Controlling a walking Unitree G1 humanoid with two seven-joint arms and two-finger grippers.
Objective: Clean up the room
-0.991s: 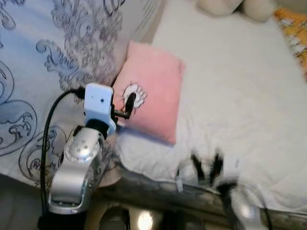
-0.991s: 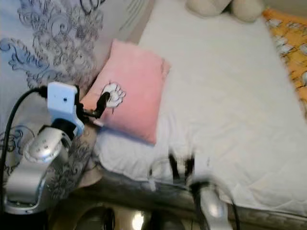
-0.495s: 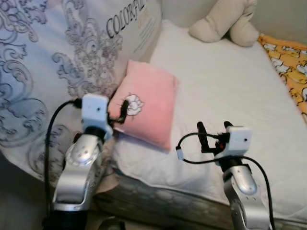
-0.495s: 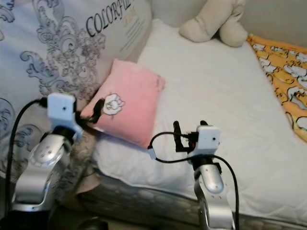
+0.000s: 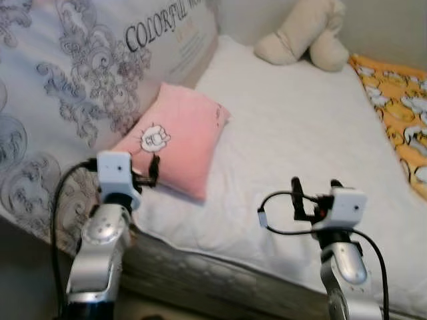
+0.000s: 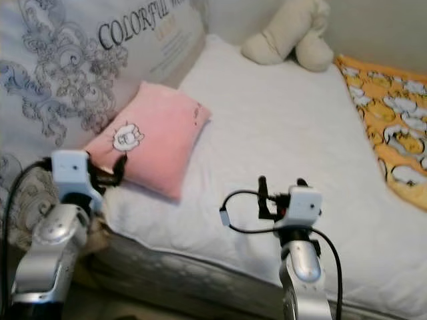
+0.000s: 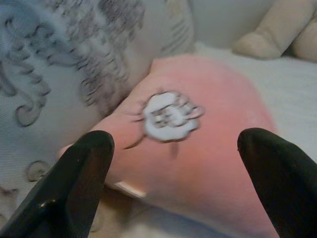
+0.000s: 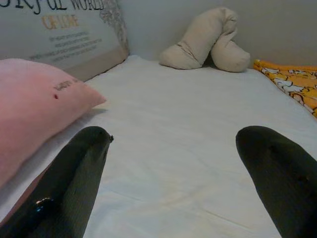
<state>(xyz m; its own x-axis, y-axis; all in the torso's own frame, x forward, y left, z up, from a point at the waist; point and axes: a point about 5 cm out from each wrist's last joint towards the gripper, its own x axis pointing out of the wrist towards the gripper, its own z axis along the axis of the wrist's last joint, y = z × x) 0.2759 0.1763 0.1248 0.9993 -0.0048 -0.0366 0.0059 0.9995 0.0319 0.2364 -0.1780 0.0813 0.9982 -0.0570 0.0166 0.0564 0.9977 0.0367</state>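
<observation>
A pink pillow (image 5: pixel 175 138) with a white flower patch lay on the white mattress (image 5: pixel 300 133), leaning against the large grey patterned quilt (image 5: pixel 73 87) on the robot's left. The left gripper (image 5: pixel 153 173) hovered just at the pillow's near corner, its black fingers (image 7: pixel 74 183) spread apart with nothing between them. The right gripper (image 5: pixel 313 194) was raised over the mattress's near edge, well apart from the pillow, fingers likewise parted and empty. A beige plush toy (image 5: pixel 303 37) rested at the far end, an orange patterned blanket (image 5: pixel 397 110) along the right.
</observation>
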